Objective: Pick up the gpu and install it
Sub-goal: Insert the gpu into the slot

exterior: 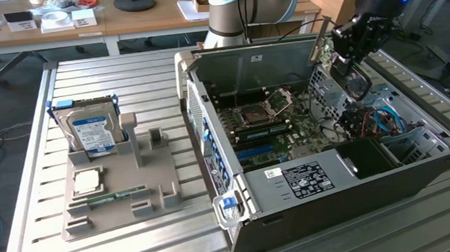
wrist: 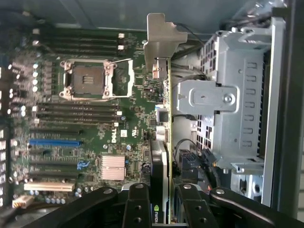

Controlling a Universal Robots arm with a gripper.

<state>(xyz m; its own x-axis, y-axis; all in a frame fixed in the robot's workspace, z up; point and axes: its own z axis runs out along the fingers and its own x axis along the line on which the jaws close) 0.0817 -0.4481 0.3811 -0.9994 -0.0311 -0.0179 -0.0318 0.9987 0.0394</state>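
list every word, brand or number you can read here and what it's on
"NVIDIA": on the gpu, held in the hand
"DELL": on the motherboard
black sticker on the case: too small to read
label on the hard drive: too small to read

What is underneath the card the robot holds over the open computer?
Under the gpu lies the motherboard, with its empty CPU socket and a blue slot; the strip directly beneath it is covered.
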